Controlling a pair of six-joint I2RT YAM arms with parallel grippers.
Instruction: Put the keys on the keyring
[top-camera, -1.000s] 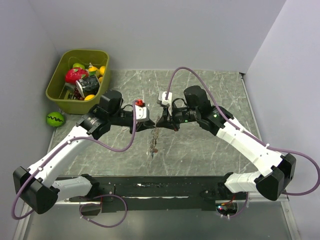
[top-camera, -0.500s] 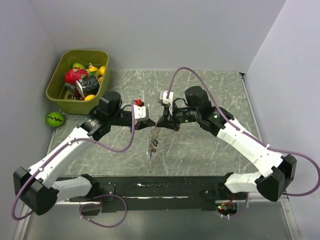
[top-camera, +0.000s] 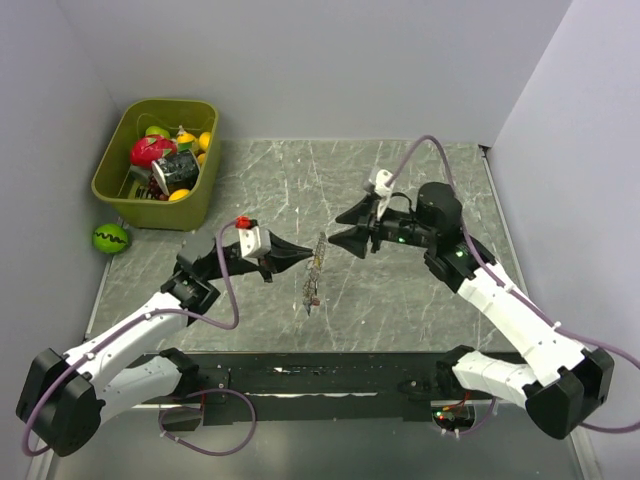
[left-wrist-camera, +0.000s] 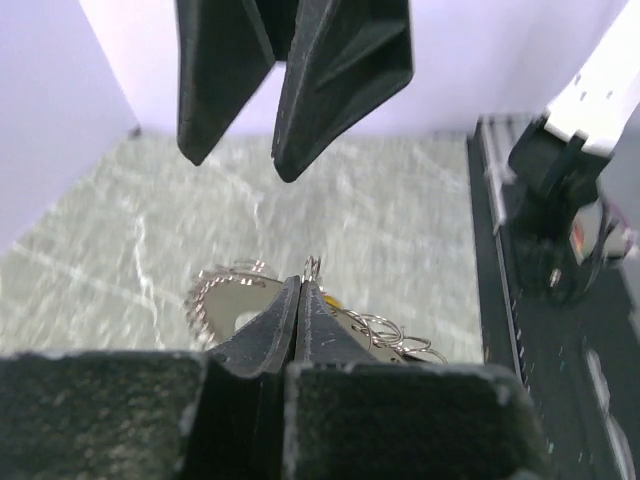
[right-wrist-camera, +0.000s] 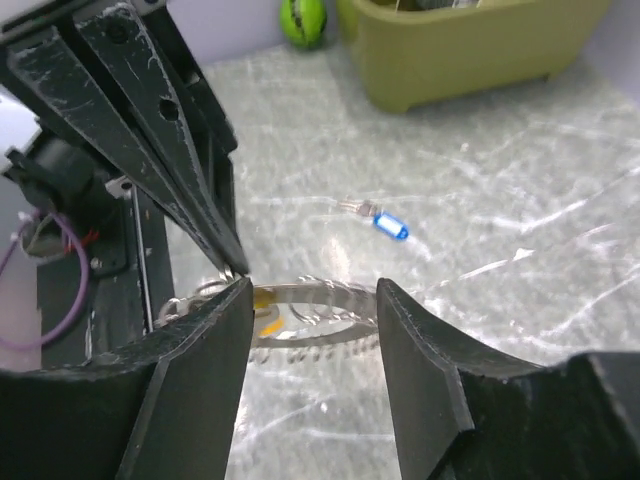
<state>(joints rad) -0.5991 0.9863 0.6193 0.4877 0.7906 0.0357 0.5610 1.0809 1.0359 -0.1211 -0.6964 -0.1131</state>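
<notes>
Top view: left tool (top-camera: 309, 256) pinches the keyring (top-camera: 313, 280), which hangs over the worktop (top-camera: 400, 180); right tool (top-camera: 335, 229) gapes wide, just beside it.
Left wrist: jaws closed on the ring.
Right wrist: 1 blue-tagged key (right-wrist-camera: 390, 225) lies on the worktop.

**Left pinched, right spread**

Both arms reach forward with elbows bent outward, wrists turned in so the grippers face each other. The left gripper (top-camera: 306, 255) is pinched tight on the keyring (top-camera: 312, 278). The right gripper (top-camera: 338, 229) stands apart, fingers spread.
</notes>
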